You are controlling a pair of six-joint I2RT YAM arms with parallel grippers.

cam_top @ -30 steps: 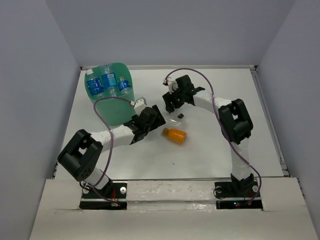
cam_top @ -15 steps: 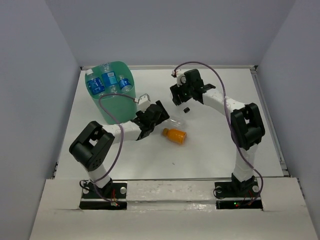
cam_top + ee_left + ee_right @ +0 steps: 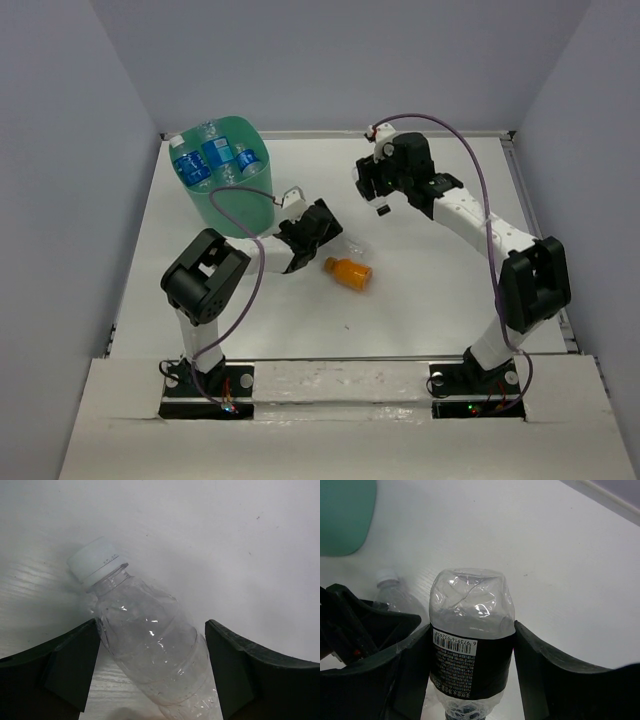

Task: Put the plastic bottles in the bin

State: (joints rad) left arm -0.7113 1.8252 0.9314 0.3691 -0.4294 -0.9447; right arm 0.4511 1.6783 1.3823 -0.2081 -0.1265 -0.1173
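So the left gripper has its jaws apart, straddling a clear white-capped bottle lying on the table. The right gripper is clamped on the black-label bottle (base sticking out past the fingers). An orange bottle lies at 5 o'clock from the left gripper. The bin sits at 10 o'clock, with blue-label bottles inside.

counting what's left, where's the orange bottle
In the top view the orange bottle lies on the table, beside the left claw, right of the bin.

Bin is mint-green — 1 orange bottle, 1 black-labelled bottle.
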